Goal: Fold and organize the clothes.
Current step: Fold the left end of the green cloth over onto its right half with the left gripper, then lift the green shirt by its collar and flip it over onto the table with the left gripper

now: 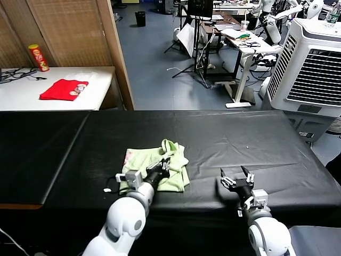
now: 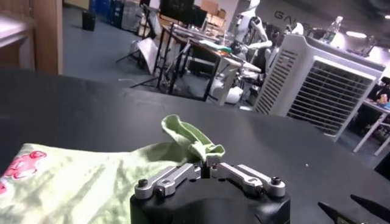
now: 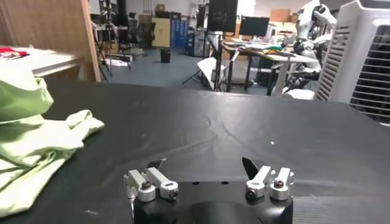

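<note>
The pale green T-shirt point(image 1: 160, 165) lies bunched and roughly folded on the black table point(image 1: 229, 138), just left of centre in the lower half of the head view. A reddish print point(image 2: 21, 165) shows at its left edge, and a twisted fold of cloth point(image 2: 194, 140) sticks up at its far side.

The left gripper point(image 1: 164, 166) rests over the middle of the shirt, reaching in from the lower left. In the left wrist view its fingers sit close together right at that raised fold, but whether they pinch the cloth or have let it go cannot be told.

The right gripper point(image 1: 236, 175) hovers low over bare table at lower centre-right of the head view, well apart from the shirt, jaws spread wide and holding nothing.

In the upper left, a white side table point(image 1: 98, 88) carries a red folded garment point(image 1: 64, 89) and a red snack can point(image 1: 38, 57). A white air cooler point(image 1: 311, 69) fills the upper right.
</note>
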Available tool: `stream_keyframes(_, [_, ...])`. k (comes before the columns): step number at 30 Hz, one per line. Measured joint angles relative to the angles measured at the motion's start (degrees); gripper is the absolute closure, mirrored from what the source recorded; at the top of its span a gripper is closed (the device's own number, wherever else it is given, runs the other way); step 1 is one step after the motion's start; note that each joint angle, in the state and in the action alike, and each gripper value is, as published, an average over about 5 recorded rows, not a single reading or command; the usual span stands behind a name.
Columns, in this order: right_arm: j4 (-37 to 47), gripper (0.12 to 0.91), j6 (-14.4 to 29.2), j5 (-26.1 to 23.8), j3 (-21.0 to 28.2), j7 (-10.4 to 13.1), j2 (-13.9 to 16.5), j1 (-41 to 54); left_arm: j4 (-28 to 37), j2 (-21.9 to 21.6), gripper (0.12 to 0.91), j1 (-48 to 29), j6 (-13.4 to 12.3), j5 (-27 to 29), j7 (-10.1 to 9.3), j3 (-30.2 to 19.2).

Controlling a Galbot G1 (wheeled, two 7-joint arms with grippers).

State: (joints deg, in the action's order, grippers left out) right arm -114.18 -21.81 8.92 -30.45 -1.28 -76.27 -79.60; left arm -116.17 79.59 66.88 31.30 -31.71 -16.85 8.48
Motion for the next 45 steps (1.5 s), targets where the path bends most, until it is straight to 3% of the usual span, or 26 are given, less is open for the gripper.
stream_keyframes(7, [0.4,0.227,1.8,2.3,2.5,-2.8,1.0,1.5,1.8,4.0,0.360,0.0,-1.4,-0.8,-0.05,0.8])
stream_keyframes(10, [0.4,0.227,1.8,4.2,4.5,-3.8,1.9,2.8,1.5,5.3,0.264,0.6,-2.8,1.0,0.87,1.7])
stream_keyframes(16, [2.2,0.227,1.7,3.7,11.1,-4.7,3.1,7.2,-1.0,2.6,0.233,3.4,-5.4,6.1,3.46,6.4])
stream_keyframes(23, [9.3,0.227,3.1,-3.9,18.5,-4.4,1.7,13.3,-1.9,0.0,0.232,9.1,-7.9,8.5,5.49,14.2])
stream_keyframes(30, [13.9,0.227,4.9,-10.0,20.0,-2.6,0.4,15.9,-0.7,0.0,0.232,12.3,-9.5,8.6,6.87,18.6])
stream_keyframes(38, [12.3,0.227,6.2,-2.9,18.0,-1.6,-1.1,15.4,1.4,0.5,0.232,12.2,-10.5,5.0,8.58,21.0])
stream_keyframes(45, [6.1,0.227,4.6,4.2,15.9,-1.6,-0.4,12.8,3.1,1.6,0.232,12.2,-11.5,-4.5,8.72,22.2])
